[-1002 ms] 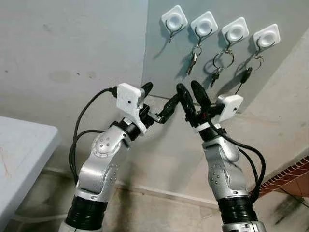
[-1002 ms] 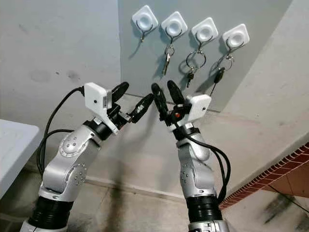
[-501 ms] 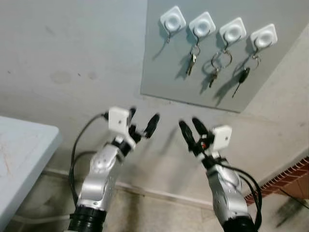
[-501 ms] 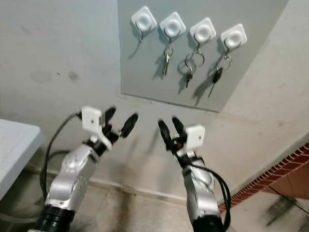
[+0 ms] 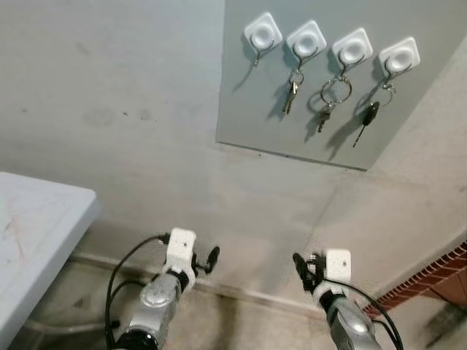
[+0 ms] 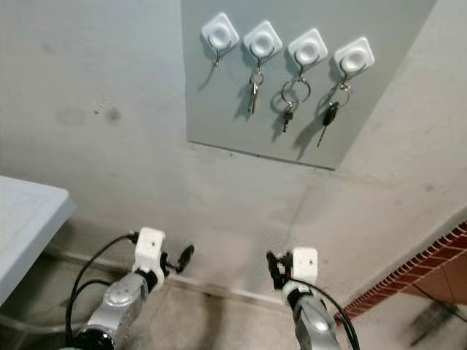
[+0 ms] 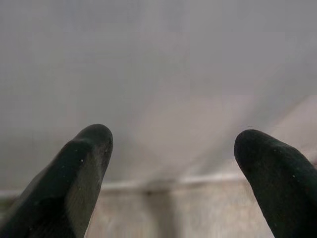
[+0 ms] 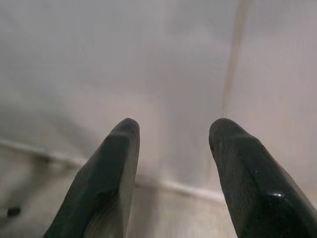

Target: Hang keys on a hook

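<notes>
Black fingers stand spread on both arms, with bare wall between them and nothing gripped. At the bottom of the left eye view, the left gripper (image 5: 206, 260) sits left of centre and the right gripper (image 5: 301, 267) right of centre, both low and well below the hooks. A white table (image 5: 29, 240) fills the lower left edge. Behind the arms, a pale skirting strip (image 5: 241, 293) runs along the foot of the grey wall, and red brick edging (image 5: 430, 273) shows at the lower right. Farther up, in the upper right of the frame, a grey panel (image 5: 248, 109) carries four white hooks (image 5: 332, 49) in a row. The leftmost hook (image 5: 262, 33) is bare. The other three each hold keys (image 5: 291, 87), hanging against the panel.
</notes>
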### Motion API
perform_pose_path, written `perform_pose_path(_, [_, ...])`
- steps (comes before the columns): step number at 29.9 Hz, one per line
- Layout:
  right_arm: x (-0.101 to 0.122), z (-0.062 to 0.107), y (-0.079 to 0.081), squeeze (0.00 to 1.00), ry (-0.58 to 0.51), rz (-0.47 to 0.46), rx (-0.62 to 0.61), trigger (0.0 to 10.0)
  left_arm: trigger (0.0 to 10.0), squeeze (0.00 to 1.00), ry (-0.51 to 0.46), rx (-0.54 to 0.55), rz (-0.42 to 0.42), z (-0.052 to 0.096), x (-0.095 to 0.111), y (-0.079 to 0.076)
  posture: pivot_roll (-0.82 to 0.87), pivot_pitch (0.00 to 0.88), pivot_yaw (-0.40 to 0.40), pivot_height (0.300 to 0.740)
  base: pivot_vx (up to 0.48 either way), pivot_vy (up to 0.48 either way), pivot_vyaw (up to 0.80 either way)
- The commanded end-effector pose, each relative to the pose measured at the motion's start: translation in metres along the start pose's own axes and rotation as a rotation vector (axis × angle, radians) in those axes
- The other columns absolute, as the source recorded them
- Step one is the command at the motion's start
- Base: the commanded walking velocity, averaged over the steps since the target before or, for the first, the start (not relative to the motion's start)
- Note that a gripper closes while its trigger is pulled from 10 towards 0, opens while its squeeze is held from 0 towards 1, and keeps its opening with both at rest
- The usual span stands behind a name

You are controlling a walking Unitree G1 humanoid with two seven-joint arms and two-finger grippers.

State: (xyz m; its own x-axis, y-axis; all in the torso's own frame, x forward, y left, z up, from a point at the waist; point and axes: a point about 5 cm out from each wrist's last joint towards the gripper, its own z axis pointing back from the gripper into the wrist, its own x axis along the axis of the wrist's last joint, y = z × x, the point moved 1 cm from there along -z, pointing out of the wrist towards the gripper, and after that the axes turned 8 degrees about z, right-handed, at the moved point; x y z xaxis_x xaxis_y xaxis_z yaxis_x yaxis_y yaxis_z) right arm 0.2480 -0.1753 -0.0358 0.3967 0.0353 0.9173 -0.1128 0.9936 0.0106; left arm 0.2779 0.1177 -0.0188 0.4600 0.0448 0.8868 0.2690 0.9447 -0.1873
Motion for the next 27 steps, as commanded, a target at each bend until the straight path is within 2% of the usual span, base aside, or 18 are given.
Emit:
perform_pose_path(1, [-0.015,0.007,-0.007,0.00,0.077,0.005,-0.039,10.0,10.0,0.00,0.041,-0.015,-0.015,0.001,-0.008,-0.001,-0.01,0.030,-0.031,0.740,0.000,0.000,0.00])
perform_pose_path(4, [-0.035,0.017,-0.009,0.00,0.170,0.010,-0.061,10.0,10.0,0.00,0.106,0.017,0.038,0.006,-0.024,0.002,-0.02,0.029,-0.023,0.740,0.000,0.000,0.00])
perform_pose_path(8, [-0.062,0.034,-0.007,0.00,0.295,0.036,-0.073,10.0,10.0,0.00,0.186,0.033,0.035,0.016,-0.045,0.006,-0.02,0.024,-0.006,0.740,0.000,0.000,0.00])
perform_pose_path(10, [-0.065,0.036,-0.006,0.00,0.306,0.038,-0.071,10.0,10.0,0.00,0.200,0.040,0.041,0.018,-0.049,0.007,-0.02,0.024,-0.006,0.740,0.000,0.000,0.00])
perform_pose_path(11, [-0.075,0.043,-0.005,0.00,0.351,0.030,-0.080,10.0,10.0,0.00,0.222,0.085,0.082,0.022,-0.055,0.013,-0.02,0.023,0.003,0.740,0.000,0.000,0.00])
perform_pose_path(12, [-0.080,0.047,-0.004,0.00,0.371,0.034,-0.083,10.0,10.0,0.00,0.230,0.099,0.087,0.024,-0.057,0.015,-0.02,0.017,0.013,0.740,0.000,0.000,0.00])
perform_pose_path(16, [-0.100,0.063,0.001,0.00,0.466,0.018,-0.103,10.0,10.0,0.00,0.328,0.160,0.080,0.039,-0.079,0.024,-0.05,0.009,0.035,0.740,0.000,0.000,0.00])
perform_pose_path(19, [-0.108,0.070,0.004,0.00,0.508,0.004,-0.117,10.0,10.0,0.00,0.387,0.163,0.049,0.048,-0.091,0.026,-0.08,0.000,0.051,0.740,0.000,0.000,0.00])
perform_pose_path(23, [-0.113,0.075,0.004,0.00,0.531,-0.012,-0.139,10.0,10.0,0.00,0.404,0.162,0.041,0.049,-0.094,0.027,-0.09,0.000,0.053,0.740,0.000,0.000,0.00])
perform_pose_path(27, [-0.116,0.078,0.002,0.00,0.555,0.034,-0.132,10.0,10.0,0.00,0.390,0.164,0.045,0.046,-0.090,0.025,-0.09,0.000,0.034,0.740,0.000,0.000,0.00])
